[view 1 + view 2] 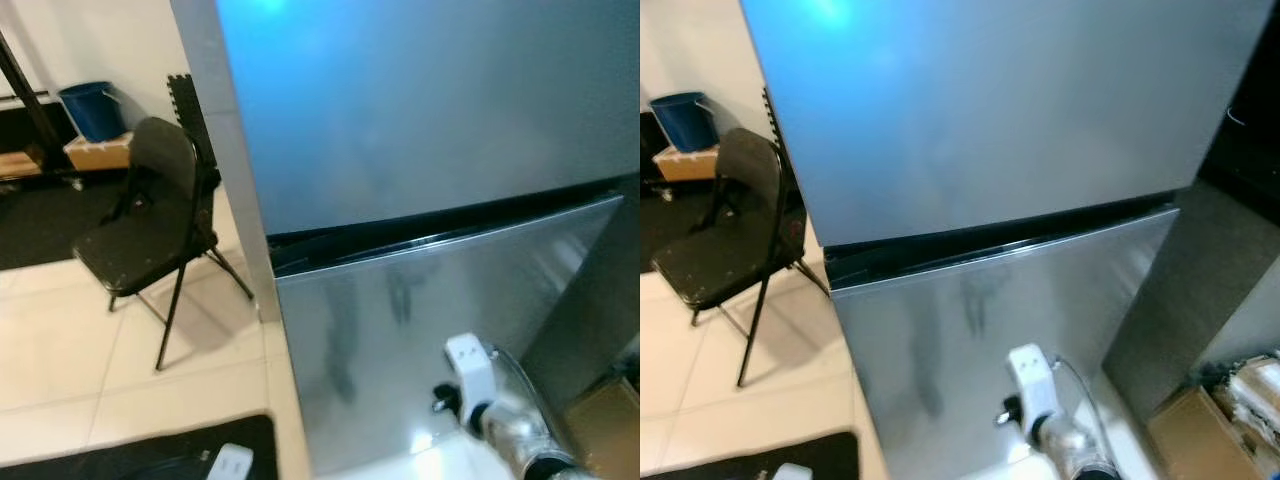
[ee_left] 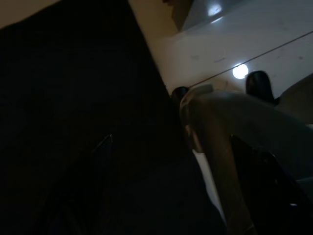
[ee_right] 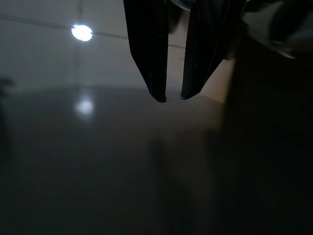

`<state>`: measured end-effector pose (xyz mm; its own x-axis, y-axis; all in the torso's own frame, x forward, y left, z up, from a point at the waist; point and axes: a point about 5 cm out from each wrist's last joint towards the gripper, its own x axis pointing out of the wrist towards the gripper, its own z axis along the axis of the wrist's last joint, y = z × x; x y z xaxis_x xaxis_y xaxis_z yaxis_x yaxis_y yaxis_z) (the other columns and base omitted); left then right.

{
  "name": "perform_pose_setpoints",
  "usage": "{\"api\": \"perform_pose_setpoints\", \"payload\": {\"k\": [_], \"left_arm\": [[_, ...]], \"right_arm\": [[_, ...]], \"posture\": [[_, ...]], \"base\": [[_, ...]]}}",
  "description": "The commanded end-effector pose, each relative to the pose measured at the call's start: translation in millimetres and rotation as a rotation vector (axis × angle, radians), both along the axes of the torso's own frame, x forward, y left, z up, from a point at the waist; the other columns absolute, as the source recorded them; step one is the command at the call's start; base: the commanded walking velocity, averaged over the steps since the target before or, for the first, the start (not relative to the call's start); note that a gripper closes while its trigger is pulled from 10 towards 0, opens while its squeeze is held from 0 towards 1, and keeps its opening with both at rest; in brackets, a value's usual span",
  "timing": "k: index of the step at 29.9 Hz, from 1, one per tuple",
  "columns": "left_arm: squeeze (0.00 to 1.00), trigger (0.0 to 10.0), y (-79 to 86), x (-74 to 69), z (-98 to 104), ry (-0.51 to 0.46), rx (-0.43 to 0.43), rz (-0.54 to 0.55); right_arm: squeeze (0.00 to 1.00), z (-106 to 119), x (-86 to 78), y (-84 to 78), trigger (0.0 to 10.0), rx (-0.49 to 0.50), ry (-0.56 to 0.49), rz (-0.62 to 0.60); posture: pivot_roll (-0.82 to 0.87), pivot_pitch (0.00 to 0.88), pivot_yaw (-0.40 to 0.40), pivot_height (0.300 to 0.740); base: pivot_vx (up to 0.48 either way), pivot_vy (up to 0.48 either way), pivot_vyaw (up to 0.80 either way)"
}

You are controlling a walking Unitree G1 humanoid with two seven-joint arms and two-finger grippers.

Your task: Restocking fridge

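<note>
A tall steel fridge stands right before me with both doors closed: the upper door (image 1: 430, 110) and the lower door (image 1: 400, 330), with a dark seam (image 1: 420, 235) between them. My right arm's white wrist mount (image 1: 1032, 385) rises low in front of the lower door. In the right wrist view my right gripper (image 3: 172, 97) has its black fingertips (image 3: 159, 95) nearly together with nothing between them, pointing at a dim glossy surface. My left arm hangs idle; its wrist view is very dark, with pale floor tiles and a lamp's reflection (image 2: 239, 71).
A black folding chair (image 1: 150, 220) stands left of the fridge on pale tiles. Behind it are a blue bucket (image 1: 90, 108) and a cardboard box (image 1: 100, 152). A black mat (image 1: 150, 455) lies near my feet. Right of the fridge sits another cardboard box (image 1: 1200, 430).
</note>
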<state>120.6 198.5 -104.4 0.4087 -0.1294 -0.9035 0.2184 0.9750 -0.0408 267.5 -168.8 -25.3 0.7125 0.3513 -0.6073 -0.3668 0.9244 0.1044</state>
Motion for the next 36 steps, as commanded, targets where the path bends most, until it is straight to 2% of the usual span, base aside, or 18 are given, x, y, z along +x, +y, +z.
{"api": "perform_pose_setpoints", "payload": {"k": [1, 2, 5, 6, 7, 8, 13, 20, 25, 31, 36], "left_arm": [[0.00, 10.0, -7.0, -15.3, -6, 0.062, -0.024, -0.009], [0.00, 10.0, -7.0, -15.3, -6, 0.062, -0.024, -0.009], [0.00, 10.0, -6.9, -16.9, -6, 0.068, -0.022, -0.011], [0.00, 10.0, -6.9, -16.9, -6, 0.068, -0.022, -0.011], [0.00, 10.0, -6.9, -17.5, -6, 0.070, -0.022, -0.014], [0.00, 10.0, -6.9, -17.6, -6, 0.071, -0.022, -0.017], [0.00, 10.0, -7.3, -17.3, -6, 0.071, -0.024, -0.024], [0.00, 10.0, -8.0, -16.0, -6, 0.067, -0.026, -0.033], [0.00, 10.0, -8.1, -15.5, -6, 0.066, -0.025, -0.036], [0.00, 10.0, -8.2, -16.2, -6, 0.068, -0.026, -0.035], [0.00, 10.0, -8.9, -17.7, -6, 0.071, -0.028, -0.033]], "right_arm": [[0.00, 8, 5.1, -1.0, 10.0, 0.103, -0.045, 0.011], [0.00, 8, 5.1, -1.0, 10.0, 0.103, -0.045, 0.011], [0.00, 25, 13.7, 0.7, 10.0, 0.298, -0.105, 0.081], [0.00, 25, 13.7, 0.7, 10.0, 0.298, -0.105, 0.081], [0.00, 34, 17.4, 0.7, 10.0, 0.399, -0.133, 0.128], [0.00, 39, 19.0, 0.5, 10.0, 0.449, -0.148, 0.156], [0.00, 57, 24.4, -1.0, 10.0, 0.545, -0.201, 0.266], [0.00, 74, 38.7, 4.3, 10.0, 0.523, -0.283, 0.283], [0.00, 81, 48.7, 10.1, 10.0, 0.486, -0.328, 0.234], [0.00, 83, 54.6, 19.2, 10.0, 0.430, -0.349, 0.203], [0.00, 84, 56.2, 21.7, 10.0, 0.424, -0.352, 0.188]], "posture": [[0.00, 0.000, -0.015, 0.740], [0.00, 0.000, -0.015, 0.740], [-0.01, 0.000, -0.014, 0.740], [-0.01, 0.000, -0.014, 0.740], [-0.01, 0.000, -0.013, 0.740], [-0.01, 0.000, -0.014, 0.740], [-0.01, 0.000, -0.012, 0.740], [-0.01, 0.000, -0.013, 0.740], [-0.01, 0.000, -0.013, 0.740], [0.00, 0.000, -0.015, 0.740], [0.00, 0.000, -0.015, 0.740]], "base": [[0.000, 0.000, 0.00], [0.000, 0.000, 0.00], [0.000, 0.000, 0.00], [0.000, 0.000, 0.00], [0.000, 0.000, 0.00], [0.000, 0.000, 0.00], [0.000, 0.000, 0.00], [0.000, 0.000, 0.00], [0.000, 0.000, 0.00], [0.000, 0.000, 0.00], [0.000, 0.000, 0.00]]}}
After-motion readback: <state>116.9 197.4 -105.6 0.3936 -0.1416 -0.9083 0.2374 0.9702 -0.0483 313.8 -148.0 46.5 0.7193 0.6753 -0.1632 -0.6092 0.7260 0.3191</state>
